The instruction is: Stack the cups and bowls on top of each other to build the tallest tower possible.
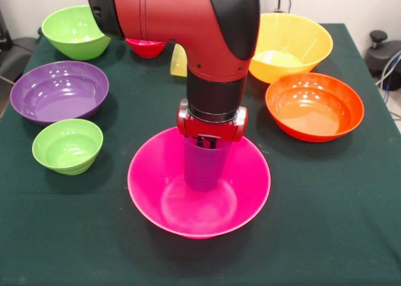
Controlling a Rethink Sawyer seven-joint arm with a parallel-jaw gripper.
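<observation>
The jaws [210, 142] are at the top of the purple cup [204, 168], right at its rim. The red wrist hides them, so I cannot tell if they are squeezing the cup or have let go.

The purple cup stands in the middle of the big pink bowl [250, 201]. It looks upright, with its bottom on the bowl's floor. I think it is put in the middle so it will not tip and so the next bowl can sit evenly on top. The pink bowl is wide, so it makes a good base for a tower.

The other bowls sit on the green surface [326, 236], some of them close together, but they look easy to pick up. The small green bowl [67, 146] and the purple bowl [59, 91] are on one side. The orange-red bowl [314, 106] and the yellow-orange bowl [291, 46] are on the other side. The medium green bowl [75, 31] is farther back, and a small red bowl [146, 47] peeks out behind the arm [182, 17]. A yellow cup [178, 62] peeks out there too.

The tower is just started.
</observation>
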